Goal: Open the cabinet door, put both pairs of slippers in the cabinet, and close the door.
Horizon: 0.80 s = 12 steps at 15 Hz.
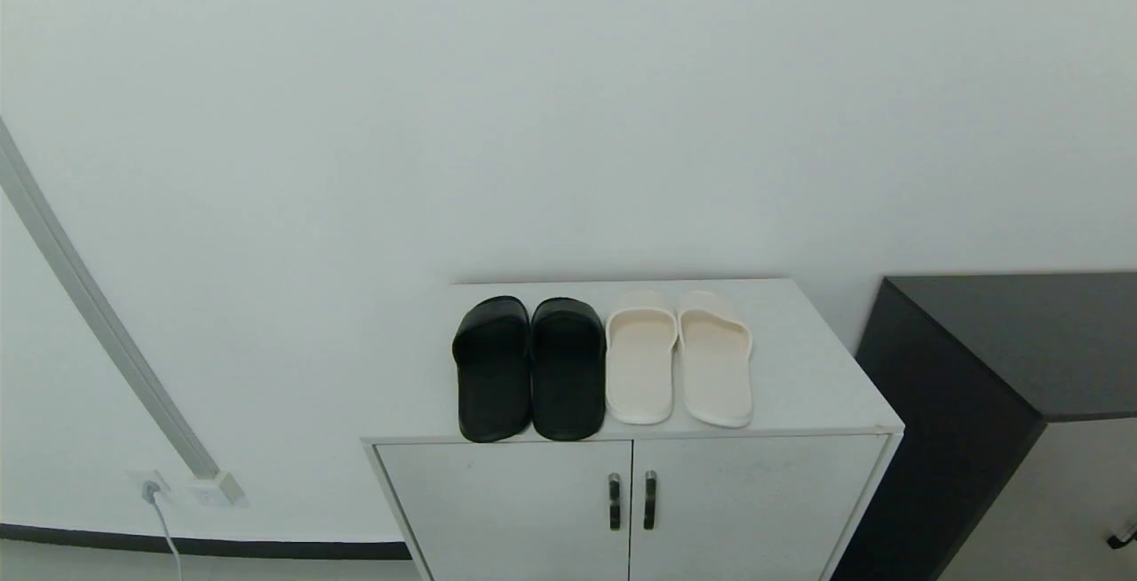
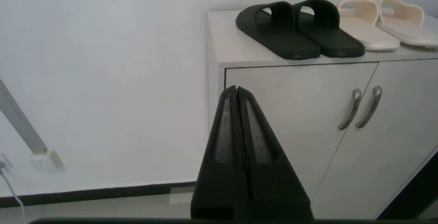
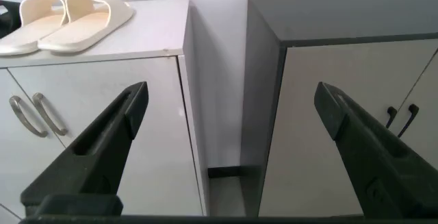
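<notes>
The left hand (image 2: pixel 236 94), fingers pressed together, sits low before the white cabinet (image 1: pixel 755 510). The right hand (image 3: pixel 231 95), fingers wide apart, faces the narrow gap beside a dark cabinet (image 1: pixel 959 421). The white cabinet's doors (image 1: pixel 515 510) are shut, their lower part cut off. On top, heels at the front edge, the black slippers (image 1: pixel 530 368) lie just beside the white slippers (image 1: pixel 679 357).

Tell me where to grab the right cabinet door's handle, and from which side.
Grip the handle mid-bar, straight from the front, closing across its width. It is a vertical bar standing off the closed right door beside the centre seam.
</notes>
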Tool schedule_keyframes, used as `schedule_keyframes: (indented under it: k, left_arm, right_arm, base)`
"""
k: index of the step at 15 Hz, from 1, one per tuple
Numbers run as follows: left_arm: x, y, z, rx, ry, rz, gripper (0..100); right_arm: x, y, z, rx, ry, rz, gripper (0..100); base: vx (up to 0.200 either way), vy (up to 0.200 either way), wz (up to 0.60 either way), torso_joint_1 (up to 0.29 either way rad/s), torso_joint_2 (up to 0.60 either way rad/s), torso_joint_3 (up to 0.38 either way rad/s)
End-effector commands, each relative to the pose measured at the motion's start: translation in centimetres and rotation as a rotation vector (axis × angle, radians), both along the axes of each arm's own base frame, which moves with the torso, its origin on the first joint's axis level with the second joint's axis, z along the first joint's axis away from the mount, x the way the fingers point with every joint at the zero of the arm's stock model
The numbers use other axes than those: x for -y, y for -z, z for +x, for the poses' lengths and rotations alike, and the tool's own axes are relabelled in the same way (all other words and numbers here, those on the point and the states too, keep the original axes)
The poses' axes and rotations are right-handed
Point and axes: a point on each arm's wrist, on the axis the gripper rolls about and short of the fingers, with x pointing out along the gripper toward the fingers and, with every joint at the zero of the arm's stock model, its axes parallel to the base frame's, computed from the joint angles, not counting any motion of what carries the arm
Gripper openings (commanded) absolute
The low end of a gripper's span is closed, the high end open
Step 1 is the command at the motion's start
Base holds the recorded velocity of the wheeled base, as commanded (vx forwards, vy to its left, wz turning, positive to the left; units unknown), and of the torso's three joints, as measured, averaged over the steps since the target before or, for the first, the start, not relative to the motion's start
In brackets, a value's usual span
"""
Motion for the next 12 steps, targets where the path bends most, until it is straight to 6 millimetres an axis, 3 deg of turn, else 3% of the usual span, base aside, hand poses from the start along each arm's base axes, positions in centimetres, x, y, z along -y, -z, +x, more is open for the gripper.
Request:
schedule_keyframes:
  k: [1, 3, 4, 5, 6, 7, 12]
  left_arm:
    - [0.0, 0.0, 0.0, -0.001, -0.001, -0.002, 0]
    - [0.0, 0.0, 0.0, -0.001, -0.001, -0.001, 0]
    - [0.0, 0.0, 0.0, -0.001, 0.001, -0.001, 0]
    - [0.0, 0.0, 0.0, -0.001, 0.001, -0.001, 0]
    - [0.0, 0.0, 0.0, -0.001, -0.001, -0.001, 0]
    - [0.0, 0.0, 0.0, -0.001, -0.001, -0.002, 0]
    - [0.0, 0.0, 0.0, -0.001, -0.001, -0.002, 0]
  right_arm:
    - [0.0, 0.0, 0.0, -0.001, 0.000, -0.003, 100]
    - [0.0, -1.1, -0.2, 0.039, -0.003, 0.030, 100]
    - [0.1, -7.4, -1.1, 0.125, -0.043, 0.234, 100]
    - [0.2, -8.2, -0.9, 0.087, -0.041, 0.221, 100]
    - [0.1, -7.7, 0.5, -0.107, -0.043, 0.045, 100]
    - [0.0, -7.0, 1.7, -0.198, -0.047, 0.034, 100]
    - [-0.6, -8.5, 8.7, -0.312, -0.120, 0.049, 100]
  base:
    - [0.000, 0.000, 0.00, 0.000, 0.00, 0.000]
    - [0.000, 0.000, 0.00, 0.000, 0.00, 0.000]
    - [0.000, 0.000, 0.00, 0.000, 0.00, 0.000]
    - [0.000, 0.000, 0.00, 0.000, 0.00, 0.000]
    - [0.000, 0.000, 0.00, 0.000, 0.00, 0.000]
    - [0.000, 0.000, 0.00, 0.000, 0.00, 0.000]
    - [0.000, 0.000, 0.00, 0.000, 0.00, 0.000]
